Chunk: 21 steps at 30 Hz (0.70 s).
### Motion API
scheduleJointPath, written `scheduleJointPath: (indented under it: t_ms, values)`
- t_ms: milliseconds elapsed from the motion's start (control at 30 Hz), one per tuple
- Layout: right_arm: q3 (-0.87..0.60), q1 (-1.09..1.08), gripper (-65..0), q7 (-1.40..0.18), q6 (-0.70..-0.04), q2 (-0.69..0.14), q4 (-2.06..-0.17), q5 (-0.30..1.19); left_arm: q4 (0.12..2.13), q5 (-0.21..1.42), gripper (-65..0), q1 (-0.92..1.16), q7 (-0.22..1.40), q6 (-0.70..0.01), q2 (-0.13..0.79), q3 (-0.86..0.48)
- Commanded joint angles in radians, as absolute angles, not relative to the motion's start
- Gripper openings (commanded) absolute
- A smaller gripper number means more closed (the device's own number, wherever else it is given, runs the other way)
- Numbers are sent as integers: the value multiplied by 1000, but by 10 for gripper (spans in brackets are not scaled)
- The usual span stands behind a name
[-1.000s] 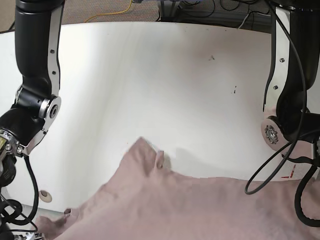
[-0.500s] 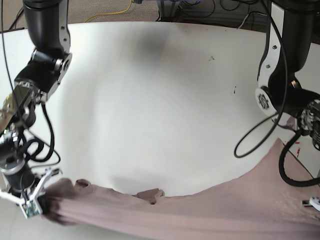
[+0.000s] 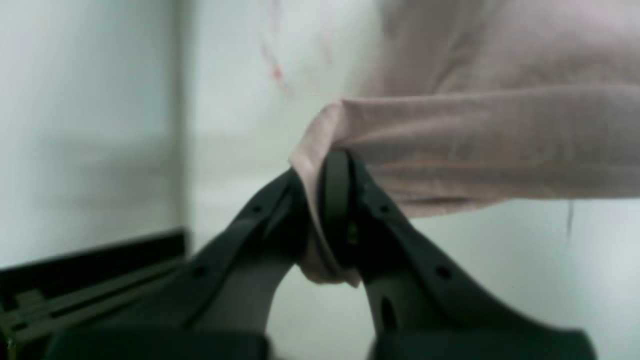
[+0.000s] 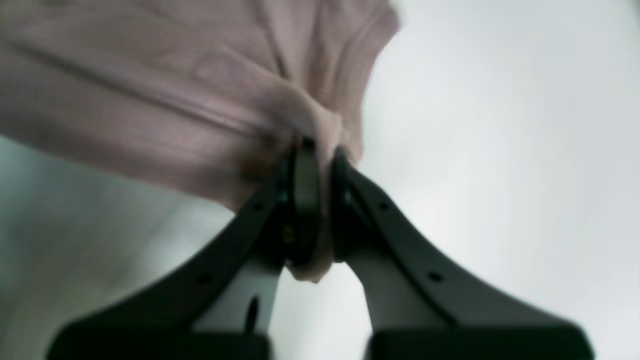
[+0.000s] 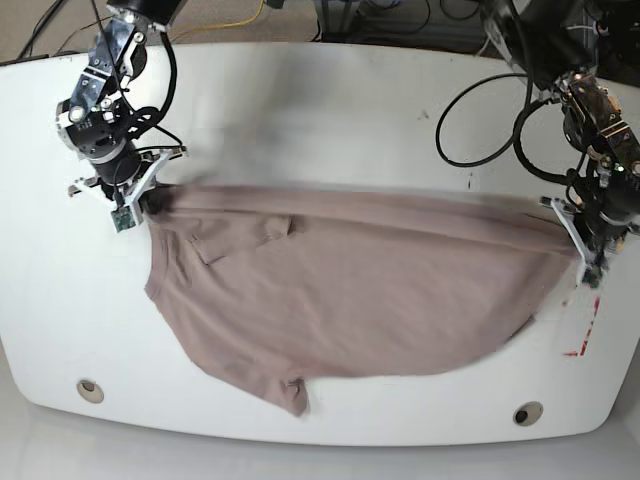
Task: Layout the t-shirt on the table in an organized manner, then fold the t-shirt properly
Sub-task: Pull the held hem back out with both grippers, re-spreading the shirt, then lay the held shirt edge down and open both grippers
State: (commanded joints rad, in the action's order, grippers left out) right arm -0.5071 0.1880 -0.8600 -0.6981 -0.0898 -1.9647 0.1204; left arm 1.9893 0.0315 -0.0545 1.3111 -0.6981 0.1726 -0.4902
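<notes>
The mauve-brown t-shirt [image 5: 340,280] hangs stretched between both grippers over the white table [image 5: 330,120], its top edge taut and its lower part drooping toward the front. My left gripper [image 5: 588,250] is shut on the shirt's edge at the base view's right; the left wrist view shows cloth [image 3: 450,145] pinched between its fingers [image 3: 336,200]. My right gripper [image 5: 135,195] is shut on the shirt's other end; the right wrist view shows cloth [image 4: 175,100] bunched between its fingers [image 4: 305,200].
Two round grey grommets [image 5: 90,390] [image 5: 527,413] sit near the table's front edge. Red tape marks [image 5: 578,350] lie at the right, under the left gripper. Black cables [image 5: 480,110] loop from the left arm.
Both grippers have moved away from the front edge, toward the table's middle, and carried the shirt with them. The shirt was already stretched wide at the front.
</notes>
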Motion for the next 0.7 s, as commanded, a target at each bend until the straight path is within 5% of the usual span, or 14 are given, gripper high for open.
scheduleJointPath:
  t_ms: [233,700]
  values:
    - [-507,321,-650,-774,-698,-58,-1885,127,1982,28,-650,188,1198,-698,176,-490]
    - [-507,404,-650,-765,-698,-58,-1839,127,1971,24,-650,297,1164,-698,185,-490]
